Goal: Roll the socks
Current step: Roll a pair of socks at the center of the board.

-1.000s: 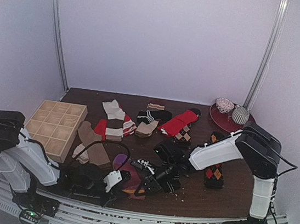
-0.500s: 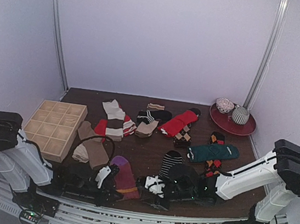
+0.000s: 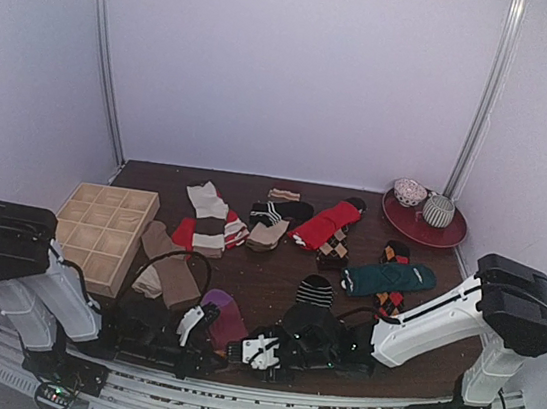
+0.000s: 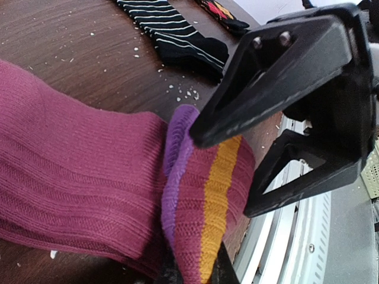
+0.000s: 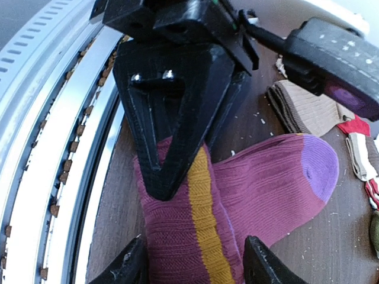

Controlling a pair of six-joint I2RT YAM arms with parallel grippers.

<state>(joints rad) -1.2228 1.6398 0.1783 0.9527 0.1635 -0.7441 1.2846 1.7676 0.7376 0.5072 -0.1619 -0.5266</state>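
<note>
A magenta-purple sock (image 3: 225, 317) with an orange stripe and a purple end lies at the table's front edge. Its striped end is folded up off the wood. In the left wrist view that folded end (image 4: 207, 195) is pinched by my left gripper (image 4: 195, 269), which is shut on it. My right gripper (image 5: 192, 266) is open, its two fingertips (image 5: 127, 266) standing on either side of the same striped end (image 5: 201, 231). From above, the left gripper (image 3: 212, 350) and the right gripper (image 3: 239, 351) meet nose to nose at the sock.
A black-and-white striped sock (image 3: 315, 291), a dark teal sock (image 3: 390, 278), red (image 3: 326, 224), tan (image 3: 169, 273) and argyle (image 3: 333, 248) socks lie behind. A wooden compartment box (image 3: 98, 232) stands left, a red plate (image 3: 446, 237) with cups back right. The metal rail (image 3: 257, 404) runs just below.
The right arm swung down from mid-table to the front edge, its gripper now at the magenta sock. The sock's striped end has been lifted and folded up. The left gripper shifted slightly right.
</note>
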